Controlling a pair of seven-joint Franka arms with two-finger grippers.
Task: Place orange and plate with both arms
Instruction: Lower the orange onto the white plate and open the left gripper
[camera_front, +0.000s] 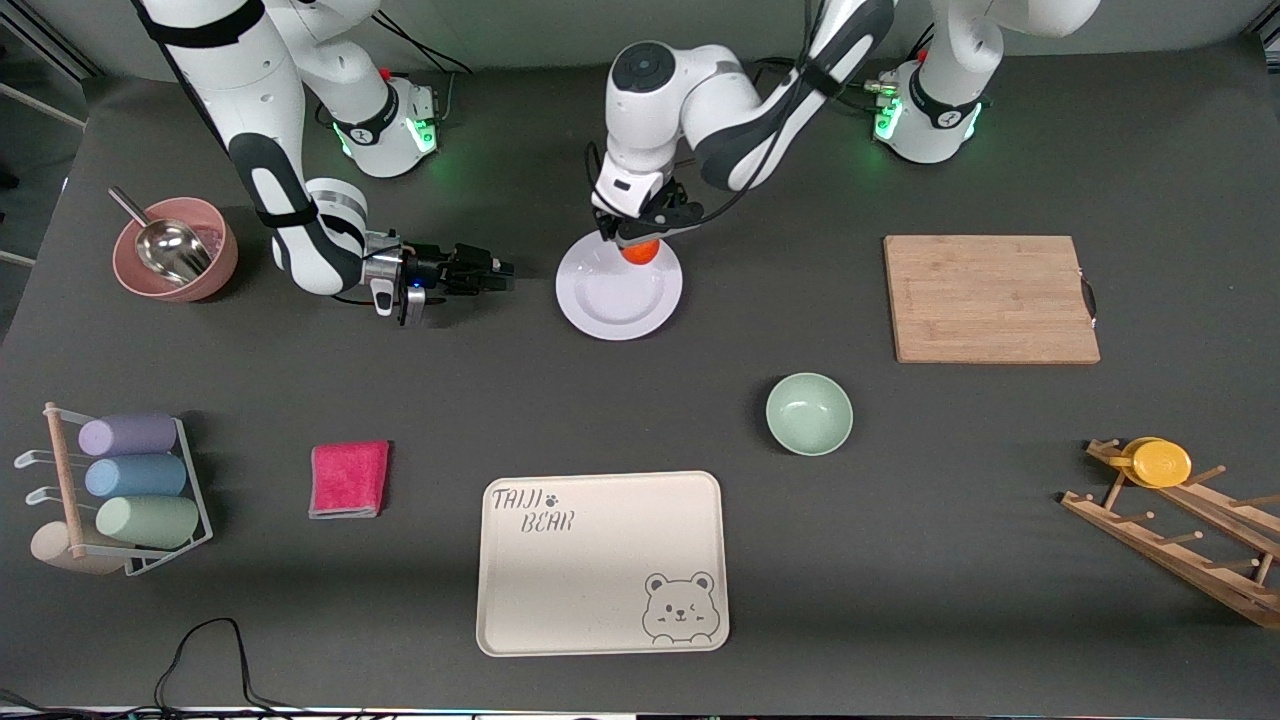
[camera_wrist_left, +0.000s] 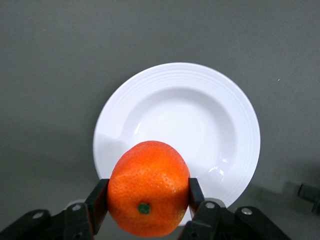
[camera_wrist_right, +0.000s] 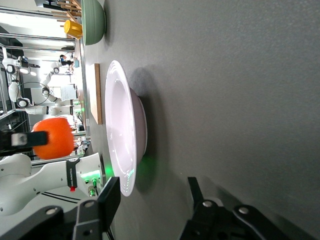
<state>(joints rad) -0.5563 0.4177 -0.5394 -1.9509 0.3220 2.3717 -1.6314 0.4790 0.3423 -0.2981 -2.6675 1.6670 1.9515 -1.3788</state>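
Observation:
The white plate (camera_front: 615, 300) lies on the dark table mat between the two arms' bases. My left gripper (camera_front: 640, 240) hangs over the plate's rim on the bases' side, shut on the orange (camera_front: 640, 252). In the left wrist view the orange (camera_wrist_left: 148, 187) fills the gap between the fingers of the left gripper (camera_wrist_left: 148, 192), with the plate (camera_wrist_left: 190, 120) beneath. My right gripper (camera_front: 503, 270) lies low and level beside the plate, toward the right arm's end, open and holding nothing. In the right wrist view the right gripper (camera_wrist_right: 152, 192) stops just short of the plate's rim (camera_wrist_right: 120, 130), and the orange (camera_wrist_right: 54, 137) shows above the plate.
A pale green bowl (camera_front: 809, 413) and a cream bear tray (camera_front: 603, 563) sit nearer the front camera. A wooden cutting board (camera_front: 990, 298) lies toward the left arm's end. A pink bowl with a scoop (camera_front: 175, 250), a pink cloth (camera_front: 349, 479) and a cup rack (camera_front: 120, 490) lie toward the right arm's end.

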